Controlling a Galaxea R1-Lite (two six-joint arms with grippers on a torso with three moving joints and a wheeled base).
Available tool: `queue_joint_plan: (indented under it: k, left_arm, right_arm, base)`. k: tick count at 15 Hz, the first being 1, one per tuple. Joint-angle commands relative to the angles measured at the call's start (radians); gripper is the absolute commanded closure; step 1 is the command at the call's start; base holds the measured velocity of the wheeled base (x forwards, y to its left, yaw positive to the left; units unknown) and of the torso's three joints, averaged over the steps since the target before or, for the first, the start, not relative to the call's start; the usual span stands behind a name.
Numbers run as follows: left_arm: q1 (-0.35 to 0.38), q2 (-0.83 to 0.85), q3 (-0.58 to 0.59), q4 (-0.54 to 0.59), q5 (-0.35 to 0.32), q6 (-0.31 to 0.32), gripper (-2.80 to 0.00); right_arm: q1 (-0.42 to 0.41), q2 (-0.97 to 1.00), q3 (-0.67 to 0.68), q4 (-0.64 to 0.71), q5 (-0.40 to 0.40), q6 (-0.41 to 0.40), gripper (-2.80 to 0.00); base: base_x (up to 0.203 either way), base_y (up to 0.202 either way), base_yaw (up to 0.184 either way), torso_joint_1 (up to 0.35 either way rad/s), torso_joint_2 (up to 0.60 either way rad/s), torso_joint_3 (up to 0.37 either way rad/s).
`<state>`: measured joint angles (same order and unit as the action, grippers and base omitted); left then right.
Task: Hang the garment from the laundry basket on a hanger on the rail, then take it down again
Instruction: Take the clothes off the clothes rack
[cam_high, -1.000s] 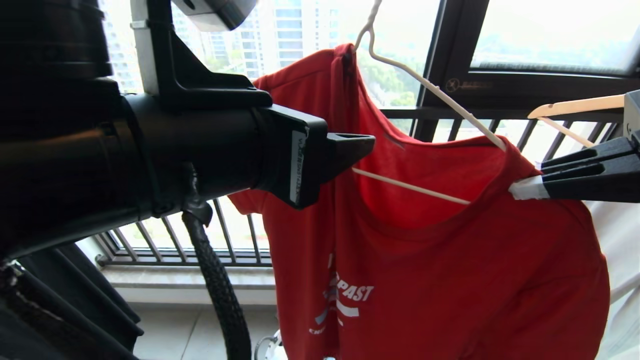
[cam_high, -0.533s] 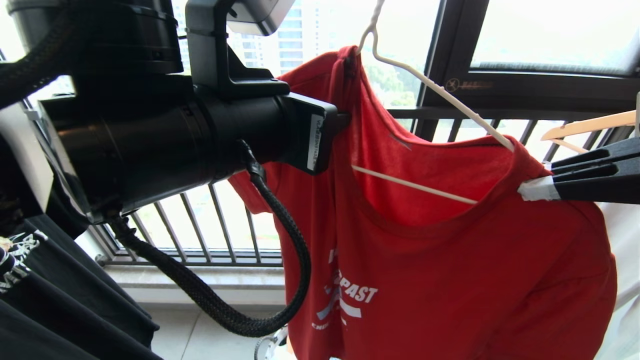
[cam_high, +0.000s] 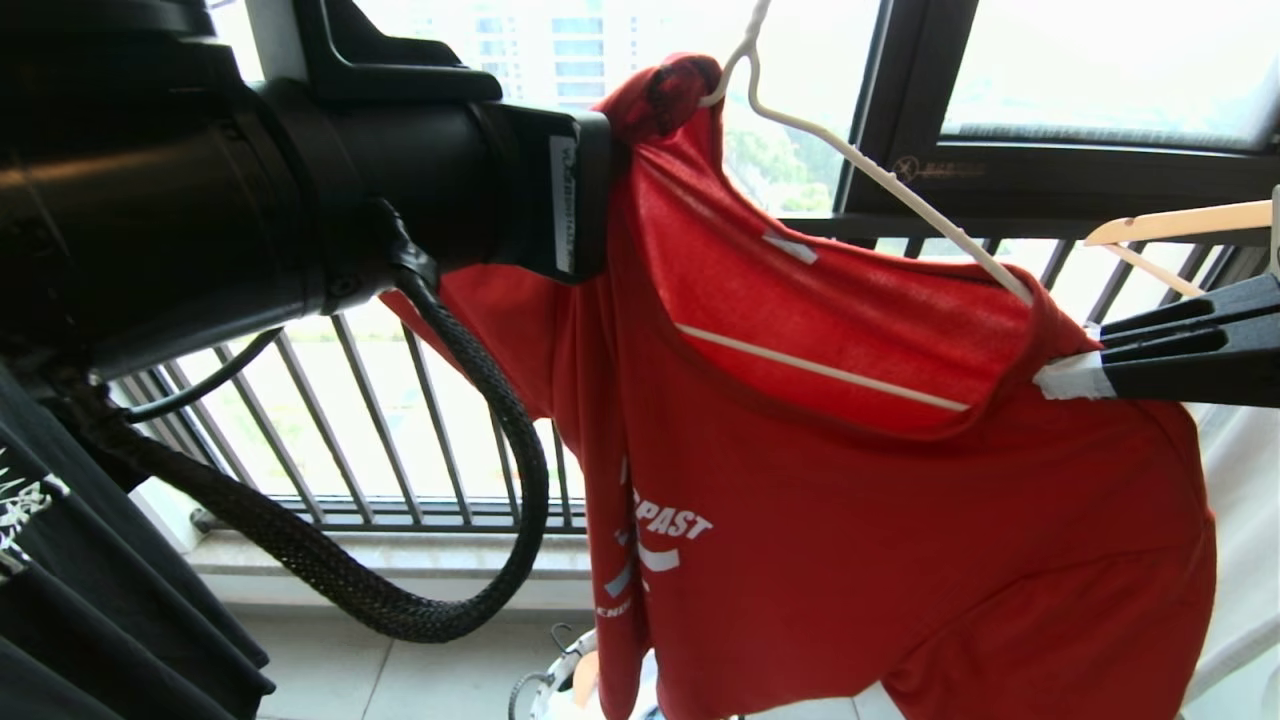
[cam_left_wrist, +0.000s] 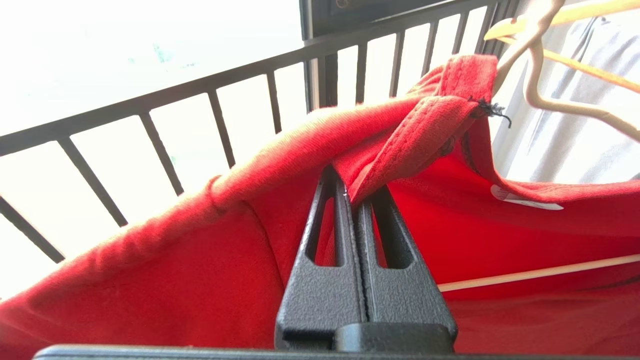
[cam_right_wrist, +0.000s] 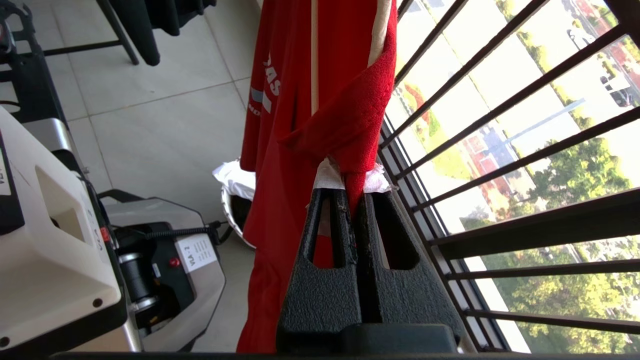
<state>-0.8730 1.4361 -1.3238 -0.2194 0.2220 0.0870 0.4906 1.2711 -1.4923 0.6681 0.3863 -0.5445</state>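
Pinching the shirt (cam_high: 900, 520) on both sides of the hanger (cam_high: 860, 165): my left fingers (cam_left_wrist: 350, 215) are pressed together on the collar fold just beside the hook, my right fingers (cam_right_wrist: 350, 200) clamp the far shoulder seam at the hanger's other end. One shoulder sits on the wire; the collar side is bunched by the hook. I judge I should ease that fold outward and down over the bare arm, keeping the right grip steady so the hanger doesn't tip.
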Motion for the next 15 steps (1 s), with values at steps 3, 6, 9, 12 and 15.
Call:
queue_joint_plan:
  k: [3,6,9,12,15]
  left_arm:
    - [0.001,-0.082,0.013,-0.003,0.123,-0.041,0.00]
    - [0.010,-0.077,0.054,-0.004,0.129,-0.082,0.00]
    - [0.034,-0.065,0.075,-0.003,0.129,-0.122,0.00]
    - [0.080,-0.053,0.105,-0.005,0.129,-0.168,0.00]
    - [0.109,-0.049,0.124,-0.005,0.129,-0.204,0.00]
  right_arm:
    - [0.000,0.004,0.017,0.004,-0.003,-0.005,0.00]
    - [0.000,-0.001,0.029,0.004,-0.011,-0.005,0.00]
    - [0.000,-0.006,0.029,0.004,-0.017,-0.005,0.00]
    - [0.001,-0.005,0.030,0.004,-0.018,-0.005,0.00]
    - [0.000,-0.004,0.030,0.004,-0.018,-0.005,0.00]
  base:
    - [0.000,0.000,0.000,0.000,0.00,0.000]
    - [0.000,0.000,0.000,0.000,0.00,0.000]
    - [0.000,0.000,0.000,0.000,0.00,0.000]
    - [0.000,0.000,0.000,0.000,0.00,0.000]
    - [0.000,0.000,0.000,0.000,0.00,0.000]
